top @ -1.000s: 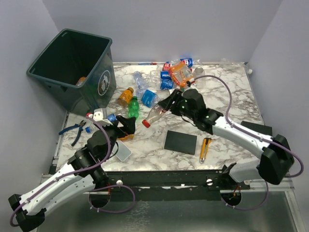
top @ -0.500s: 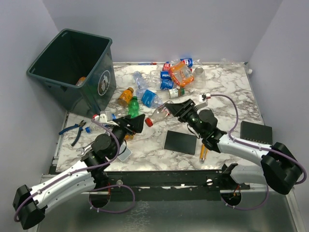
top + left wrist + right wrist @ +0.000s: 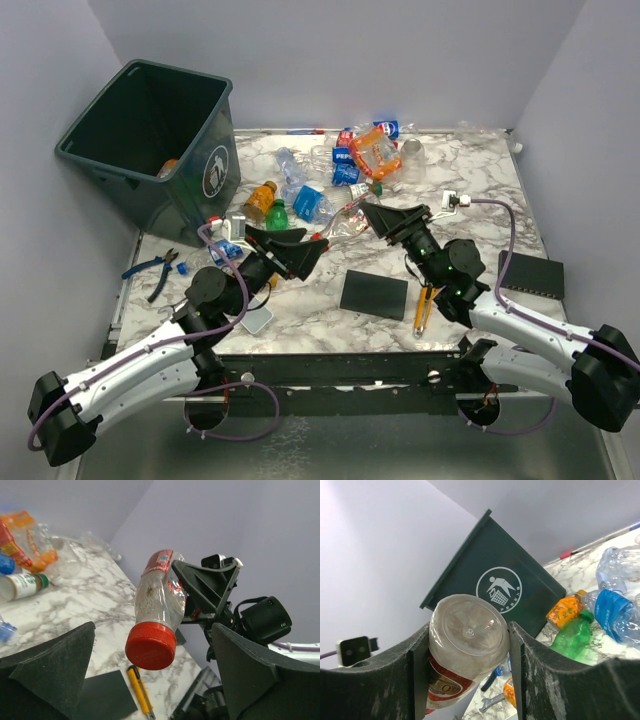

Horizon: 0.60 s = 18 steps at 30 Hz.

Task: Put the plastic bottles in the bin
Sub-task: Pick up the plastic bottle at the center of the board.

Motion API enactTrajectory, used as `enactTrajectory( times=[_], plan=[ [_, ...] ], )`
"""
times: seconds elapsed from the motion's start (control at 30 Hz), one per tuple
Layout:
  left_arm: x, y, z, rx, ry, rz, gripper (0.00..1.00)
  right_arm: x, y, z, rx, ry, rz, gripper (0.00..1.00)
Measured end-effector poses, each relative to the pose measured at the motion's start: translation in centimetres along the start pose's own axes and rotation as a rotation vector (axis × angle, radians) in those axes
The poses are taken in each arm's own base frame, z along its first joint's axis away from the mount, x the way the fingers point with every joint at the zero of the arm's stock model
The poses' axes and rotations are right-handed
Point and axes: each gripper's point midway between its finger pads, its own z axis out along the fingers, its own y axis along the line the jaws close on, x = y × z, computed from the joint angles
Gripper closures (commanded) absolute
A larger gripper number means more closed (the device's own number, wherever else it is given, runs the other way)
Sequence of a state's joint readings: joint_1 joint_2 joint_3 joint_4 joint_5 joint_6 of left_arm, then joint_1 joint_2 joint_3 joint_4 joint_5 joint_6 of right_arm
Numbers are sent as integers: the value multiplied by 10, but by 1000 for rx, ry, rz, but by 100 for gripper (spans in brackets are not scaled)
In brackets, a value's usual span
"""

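My right gripper [image 3: 378, 216] [image 3: 469, 632] is shut on the base end of a clear plastic bottle [image 3: 345, 224] [image 3: 465, 645] with a red label, held in the air above the table. Its red cap [image 3: 150, 647] points at my left gripper [image 3: 308, 250] [image 3: 154, 635], which is wide open with the cap at the gap between its fingertips, touching neither. The dark bin [image 3: 150, 140] [image 3: 495, 580] stands at the back left, an orange bottle [image 3: 168, 165] inside. More plastic bottles [image 3: 362, 150] lie piled at the back; orange [image 3: 262, 197], green [image 3: 276, 212] and blue-labelled [image 3: 308, 203] ones lie near the bin.
A black square pad [image 3: 374, 294] and a yellow utility knife [image 3: 426, 305] lie under the held bottle, toward the front. Blue-handled pliers [image 3: 155, 268] rest at the left edge. Another dark pad [image 3: 530, 273] sits at the right, behind my right arm.
My right gripper has lifted the red-capped bottle off the table and drawn back to the right. My left gripper has moved right and up to the bottle's cap, still open.
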<state>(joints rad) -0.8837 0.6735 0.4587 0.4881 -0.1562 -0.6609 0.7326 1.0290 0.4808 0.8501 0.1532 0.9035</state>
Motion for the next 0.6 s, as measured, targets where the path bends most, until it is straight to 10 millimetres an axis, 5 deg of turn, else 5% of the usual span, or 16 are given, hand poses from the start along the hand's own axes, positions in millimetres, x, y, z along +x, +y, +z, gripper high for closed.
enactTrajectory(
  times=[0.27, 0.43, 0.53, 0.6],
  plan=[
    [27, -14, 5, 89, 96, -122, 6, 5, 17, -2, -88, 38, -18, 75],
    [34, -25, 5, 143, 132, -162, 51, 8, 30, -4, -152, 60, -16, 75],
    [35, -29, 5, 160, 138, -184, 66, 9, 35, -6, -181, 74, -21, 72],
    [35, -29, 5, 160, 139, -185, 82, 10, 36, -6, -191, 76, -37, 58]
  ],
)
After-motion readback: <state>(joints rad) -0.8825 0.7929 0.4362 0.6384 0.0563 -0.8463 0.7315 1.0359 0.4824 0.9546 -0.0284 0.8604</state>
